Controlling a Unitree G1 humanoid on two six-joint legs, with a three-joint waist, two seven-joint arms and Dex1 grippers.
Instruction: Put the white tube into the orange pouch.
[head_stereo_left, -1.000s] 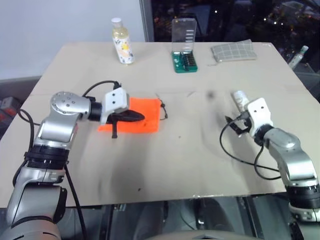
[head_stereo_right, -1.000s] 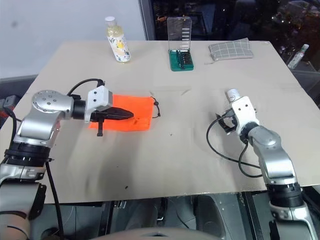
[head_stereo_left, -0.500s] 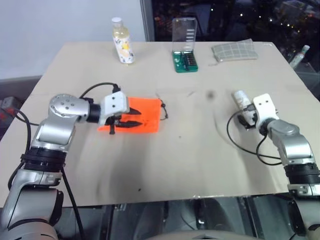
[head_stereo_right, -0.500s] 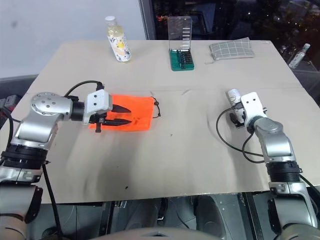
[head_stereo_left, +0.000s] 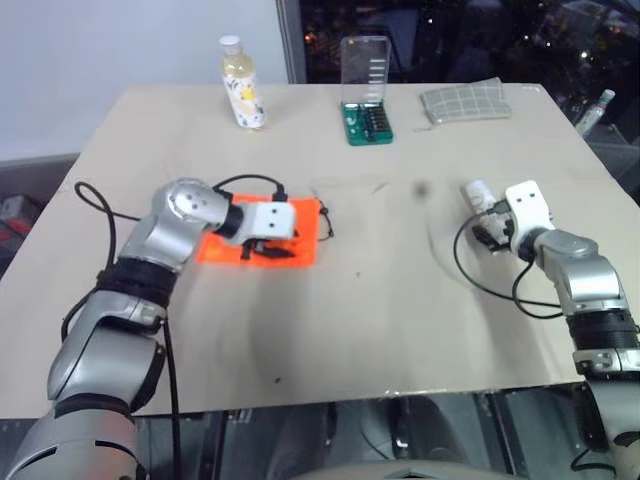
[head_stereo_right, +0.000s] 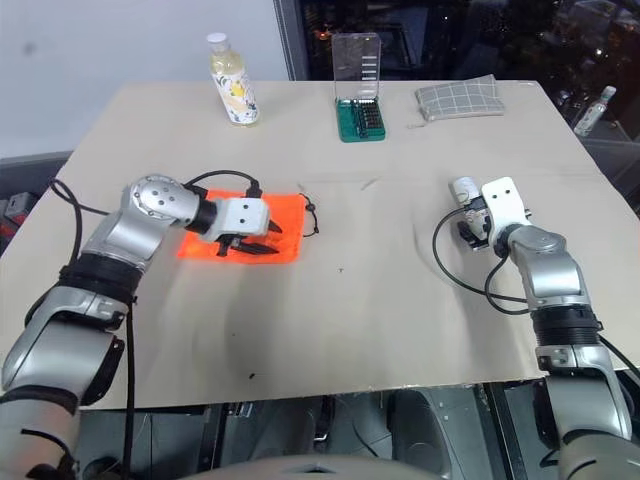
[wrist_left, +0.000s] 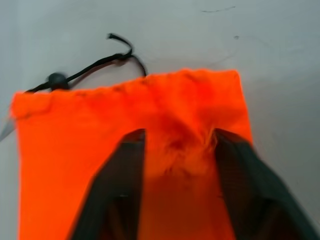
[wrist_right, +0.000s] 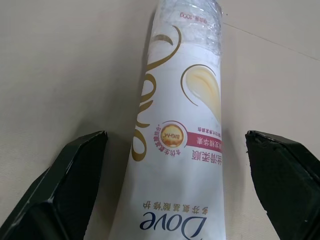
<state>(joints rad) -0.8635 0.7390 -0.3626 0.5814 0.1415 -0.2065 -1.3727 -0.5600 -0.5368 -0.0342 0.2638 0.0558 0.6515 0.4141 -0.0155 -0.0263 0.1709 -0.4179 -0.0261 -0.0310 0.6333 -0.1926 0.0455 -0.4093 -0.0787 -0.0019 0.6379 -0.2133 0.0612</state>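
On the near half of the table (head_stereo_left: 330, 340), to the robot's left, the orange pouch (head_stereo_left: 305, 232) lies flat, its dark cord (head_stereo_left: 327, 222) trailing off the edge that faces the middle of the table. The left gripper (head_stereo_left: 268, 248) is down on the pouch; in the left wrist view its two black fingers (wrist_left: 117, 190) are a little apart and pressed into the fabric (wrist_left: 100, 125), with a small ridge of orange cloth bunched up between them. Whether that fold is truly pinched cannot be told. The pouch's mouth cannot be made out as open, and nothing can be seen inside it.

Across the table on the robot's right, well apart from the pouch, the white tube (head_stereo_left: 478, 193) lies flat on the surface. The right gripper (head_stereo_left: 490, 222) sits over its near end with its fingers (wrist_right: 65, 175) spread wide, one on either side of the tube's body (wrist_right: 175, 150), neither touching it.

Farther back, a clear bottle (head_stereo_left: 243, 85) with a white cap stands upright at the left, holding yellowish liquid. Near the middle of the far edge stands a green bit case (head_stereo_left: 368, 118) with its clear lid raised and rows of small bits seated in the tray. To its right a grey checked pouch (head_stereo_left: 466, 101) lies flat and closed.
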